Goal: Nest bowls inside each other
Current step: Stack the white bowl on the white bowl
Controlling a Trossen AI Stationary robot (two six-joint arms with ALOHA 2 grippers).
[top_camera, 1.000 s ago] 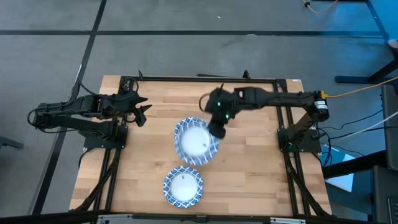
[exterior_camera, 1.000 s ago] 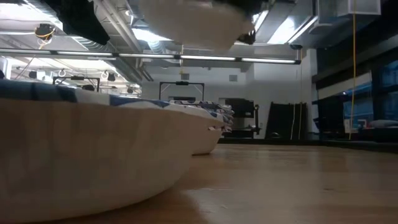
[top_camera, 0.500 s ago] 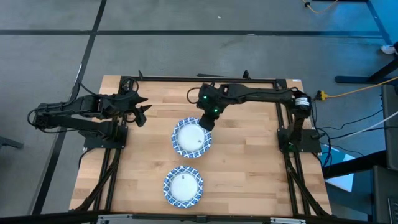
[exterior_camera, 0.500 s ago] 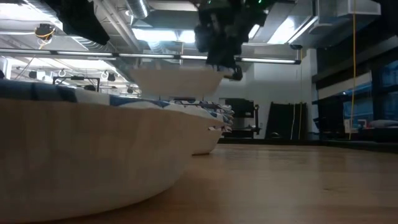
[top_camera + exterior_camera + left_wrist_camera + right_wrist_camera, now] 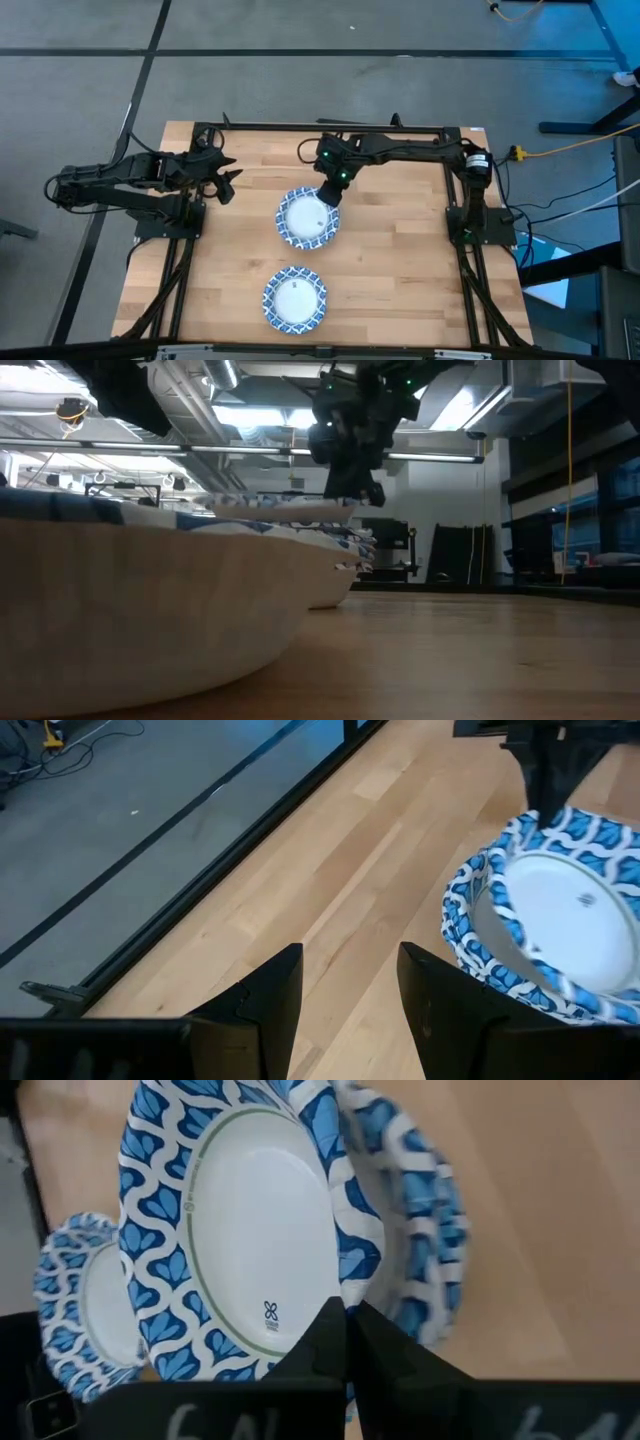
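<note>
A stack of blue-and-white bowls (image 5: 300, 232) stands at the table's middle, and a single bowl (image 5: 295, 299) rests on its base nearer the front edge. My right gripper (image 5: 330, 193) is shut on the top bowl (image 5: 250, 1230), low over the stack (image 5: 425, 1230) and all but level with its rims (image 5: 330, 540). My left gripper (image 5: 228, 180) waits open and empty at the table's left side (image 5: 345, 990). My right gripper pinches the top bowl's patterned rim (image 5: 345, 1295) between its two fingers, on the bowl's far right side (image 5: 323, 203). The fingers come from above, slanting down from the far right. The bowl sits mouth up and tilted, held side raised; whether it rests on the stack, I cannot tell.
Bare wood lies to the right of the bowls (image 5: 400, 250) and along the left side (image 5: 220, 260). The arms' black frames (image 5: 470, 225) stand at both table edges. In the low view the near bowl (image 5: 130, 610) fills the left foreground.
My right gripper has gone down and toward the table's far left with the bowl, staying shut on its rim. The bowl has come from high above the table down onto the top of the stack.
</note>
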